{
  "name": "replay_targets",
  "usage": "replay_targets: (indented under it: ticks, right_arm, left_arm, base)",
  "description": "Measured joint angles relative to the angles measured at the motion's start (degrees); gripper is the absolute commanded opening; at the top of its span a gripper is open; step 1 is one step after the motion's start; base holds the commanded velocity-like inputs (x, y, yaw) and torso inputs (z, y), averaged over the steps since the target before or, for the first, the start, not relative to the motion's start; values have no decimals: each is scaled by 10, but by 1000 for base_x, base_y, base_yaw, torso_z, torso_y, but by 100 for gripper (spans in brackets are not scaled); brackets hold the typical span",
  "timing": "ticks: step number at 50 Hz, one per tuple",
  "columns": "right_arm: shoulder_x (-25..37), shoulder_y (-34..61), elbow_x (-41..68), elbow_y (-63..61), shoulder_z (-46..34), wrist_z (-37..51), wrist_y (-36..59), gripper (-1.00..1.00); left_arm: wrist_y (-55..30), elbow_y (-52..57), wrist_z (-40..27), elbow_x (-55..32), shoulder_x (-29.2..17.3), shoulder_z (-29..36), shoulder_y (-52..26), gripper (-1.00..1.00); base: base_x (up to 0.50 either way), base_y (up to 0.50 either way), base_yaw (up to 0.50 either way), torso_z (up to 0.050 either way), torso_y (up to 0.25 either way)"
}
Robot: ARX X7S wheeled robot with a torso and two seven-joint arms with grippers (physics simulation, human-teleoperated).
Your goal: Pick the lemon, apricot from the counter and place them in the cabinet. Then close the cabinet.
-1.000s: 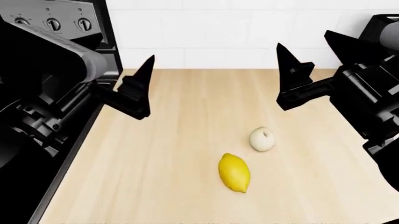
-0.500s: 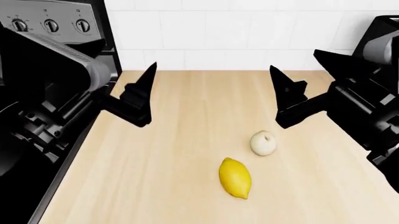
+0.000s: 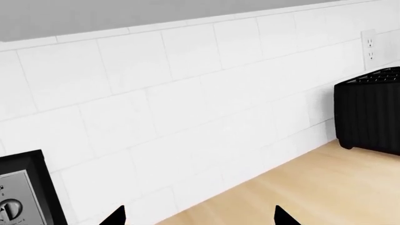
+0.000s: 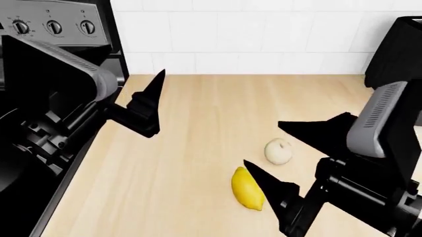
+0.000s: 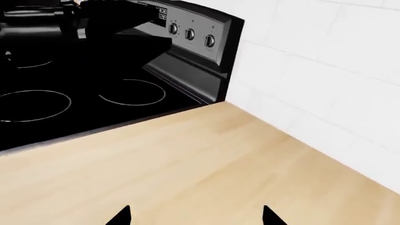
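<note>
Two fruits lie mid-counter (image 4: pixel 197 123), lemon (image 4: pixel 246 188) at seven o'clock of the apricot (image 4: pixel 277 151); both look light, firm, smooth and prone to roll, best pinched across the middle by the wide-spread right gripper (image 4: pixel 290 158), the left gripper (image 4: pixel 150 98) probably spread too.

You see a bright yellow oval lemon (image 4: pixel 246 189) and a pale cream round apricot (image 4: pixel 277 151) on the light beige wood-grain counter (image 4: pixel 197 148). Your two pointy grippers are black. The stove (image 5: pixel 93 93) is black with silver knobs, the wall tiles (image 3: pixel 187 93) white, the ribbed toaster (image 3: pixel 368 112) black.
</note>
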Motion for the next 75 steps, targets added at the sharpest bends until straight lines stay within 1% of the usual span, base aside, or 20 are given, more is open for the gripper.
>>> replay_targets:
  ticks: [9, 17, 25, 37, 52, 70, 71, 75]
  right_arm:
    - [6, -42, -5, -29, 5, -41, -4, 100]
    - [3, -74, -64, -49, -17, -87, -10, 100]
    - [3, -96, -146, -54, -68, -124, -24, 100]
    - [13, -112, -252, -42, -158, -147, -49, 100]
    - [27, -117, -342, -11, -247, -155, -80, 100]
    - [26, -110, -430, 53, -349, -157, -117, 100]
    - [26, -110, -433, 56, -352, -157, -119, -100]
    - [25, -108, -437, 64, -360, -156, -123, -100]
  left_arm:
    - [4, 0, -2, -1, -3, 2, 4, 100]
    - [6, 0, -4, -4, -4, 3, 6, 100]
    - [13, -1, -4, -4, -8, 4, 11, 100]
    - [20, -2, -6, -6, -12, 3, 18, 100]
    - [23, -2, -9, -12, -15, 3, 20, 100]
    - [35, -5, -10, -14, -21, 3, 30, 100]
    - [36, -5, -10, -14, -22, 3, 31, 100]
    - [38, -5, -11, -15, -23, 3, 32, 100]
  base:
    - [0, 0, 0, 0, 0]
    - [0, 0, 0, 0, 0]
    - [0, 0, 0, 0, 0]
    - [0, 0, 0, 0, 0]
    - [0, 0, 0, 0, 0]
    - [0, 0, 0, 0, 0]
    - [0, 0, 0, 0, 0]
    - [0, 0, 0, 0, 0]
